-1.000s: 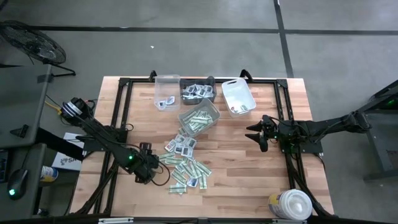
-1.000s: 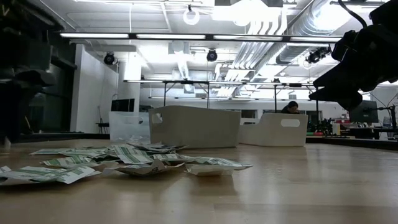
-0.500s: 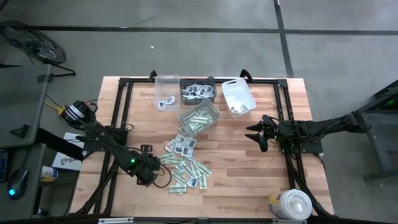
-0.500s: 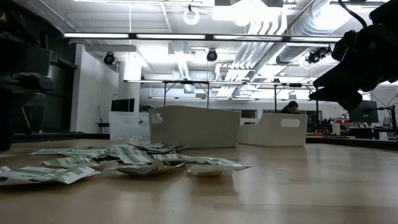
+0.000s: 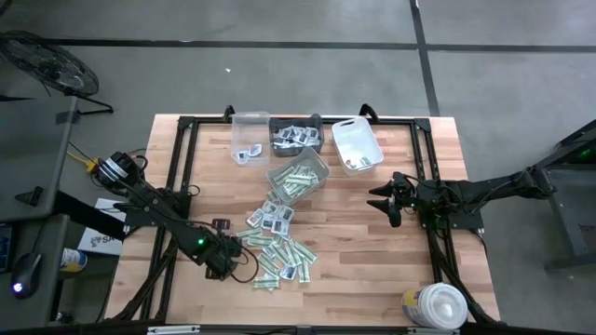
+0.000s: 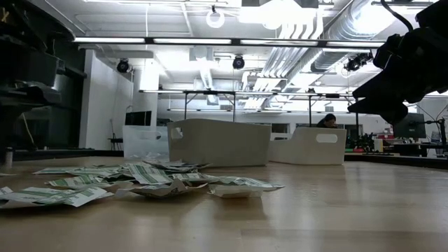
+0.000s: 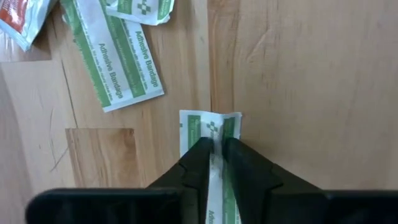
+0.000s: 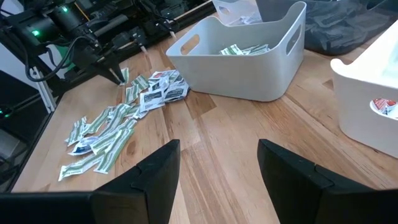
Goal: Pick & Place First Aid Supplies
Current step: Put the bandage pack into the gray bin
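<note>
High view shows you the wooden table (image 5: 391,261) with most of the job still ahead. Taking the table's centre as the clock, a loose pile of first aid packets (image 5: 277,244) sprawls from the centre toward six and seven o'clock, dozens of them still unsorted.

At twelve o'clock stand four bins. The grey bin (image 5: 299,175) nearest the pile already holds green-and-white adhesive bandage strips. The dark bin (image 5: 296,136) behind it holds squarish white packets. The clear bin (image 5: 250,138) at eleven has a few packets in it, and the white bin (image 5: 357,144) at one o'clock holds a few as well. So you can judge that sorting has begun, but what lies in the bins is still less than the heap on the table.

A round white tub (image 5: 438,306) sits at five o'clock, off to the side.

Your right gripper (image 8: 214,171) hangs at three o'clock, well apart from the pile, fingers spread and empty.

Your left gripper (image 7: 214,146) is down at seven o'clock on the pile's edge. Its fingers are pinched together on one adhesive bandage strip (image 7: 210,124), which still lies flat on the wood, not yet lifted. That strip likely belongs in the grey bin.
</note>
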`<act>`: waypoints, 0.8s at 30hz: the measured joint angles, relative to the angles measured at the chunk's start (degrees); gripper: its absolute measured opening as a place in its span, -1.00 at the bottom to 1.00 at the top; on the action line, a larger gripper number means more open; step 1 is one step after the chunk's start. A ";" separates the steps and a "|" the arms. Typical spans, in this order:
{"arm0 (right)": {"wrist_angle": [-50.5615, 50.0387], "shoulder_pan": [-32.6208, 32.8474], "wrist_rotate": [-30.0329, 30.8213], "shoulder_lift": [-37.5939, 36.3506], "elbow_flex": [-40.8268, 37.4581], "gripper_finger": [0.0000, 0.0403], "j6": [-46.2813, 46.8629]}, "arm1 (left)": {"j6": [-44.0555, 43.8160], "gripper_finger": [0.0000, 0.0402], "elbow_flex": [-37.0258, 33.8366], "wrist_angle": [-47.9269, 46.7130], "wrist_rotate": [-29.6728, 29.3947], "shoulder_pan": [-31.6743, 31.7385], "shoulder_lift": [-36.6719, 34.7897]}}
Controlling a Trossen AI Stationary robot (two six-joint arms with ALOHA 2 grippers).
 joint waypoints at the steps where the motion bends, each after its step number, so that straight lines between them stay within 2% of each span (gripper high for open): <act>1: 0.00 0.02 -0.02 0.00 0.00 0.03 0.00 | 0.02 -0.76 0.00 0.00 0.02 0.00 0.00; 8: 0.00 0.02 -0.02 0.00 0.00 0.03 0.00 | 0.17 -0.98 -0.07 -0.30 0.53 0.02 0.04; 13: 0.00 0.02 -0.01 0.02 0.00 0.03 -0.02 | 0.19 -0.99 1.18 -1.87 1.60 0.07 0.20; 19: 0.00 0.00 0.00 0.00 0.00 0.03 0.00 | 0.84 -1.00 5.45 -9.38 3.13 0.00 -0.13; 24: 0.00 0.01 -0.02 0.02 0.00 0.03 0.00 | 1.89 -1.00 9.30 -12.06 2.47 0.00 -0.35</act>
